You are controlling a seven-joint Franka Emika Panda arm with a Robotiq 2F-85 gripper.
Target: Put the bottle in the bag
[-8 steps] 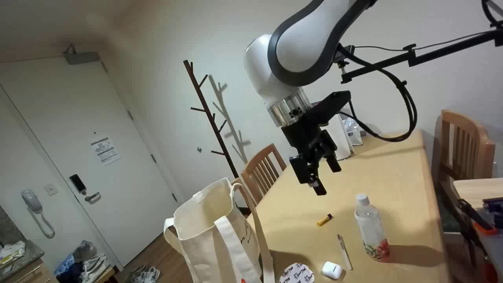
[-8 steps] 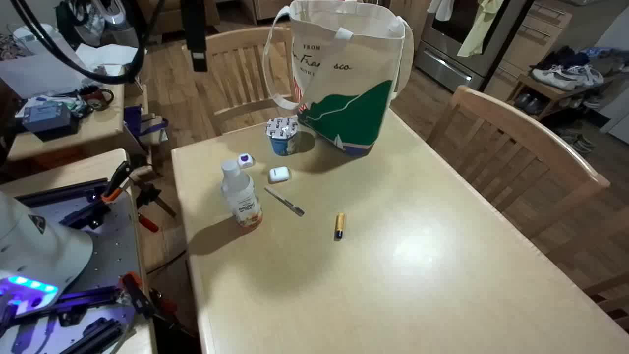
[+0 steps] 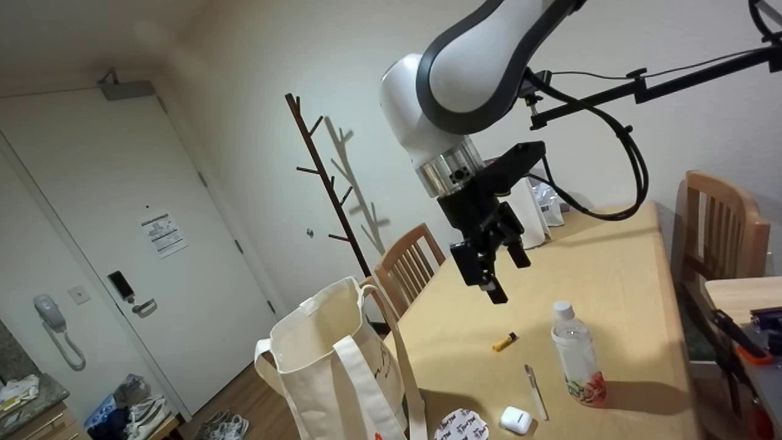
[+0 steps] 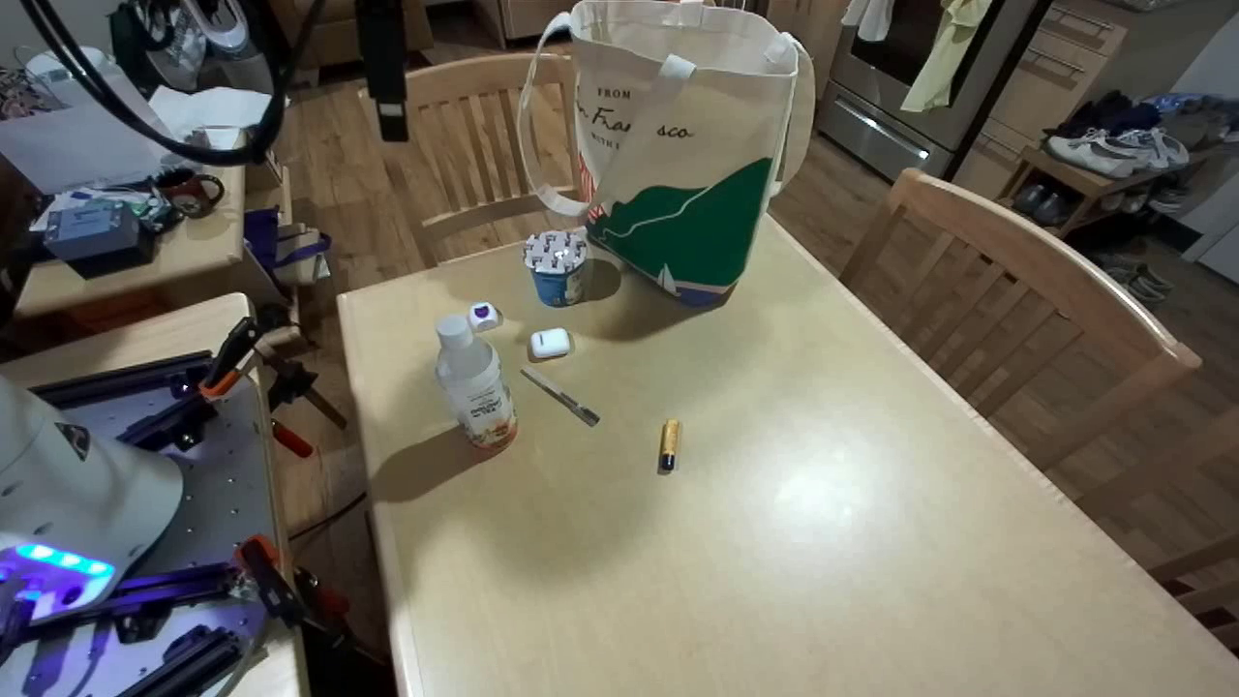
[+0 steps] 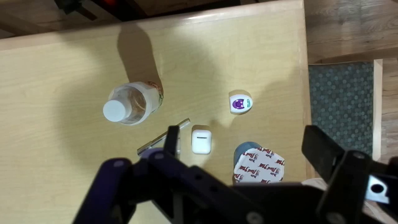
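A bottle, likely light, squeezable, best gripped mid-body, stands at wrist-view ten o'clock from the empty, wide-spread end effector.

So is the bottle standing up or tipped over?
Standing up: in both exterior views the bottle rests on its base, white cap on top.

Open space rises above the upright bottle. Between it and the bag, a pen, white case and cup sit low; two looped handles hang outside the bag's open mouth.
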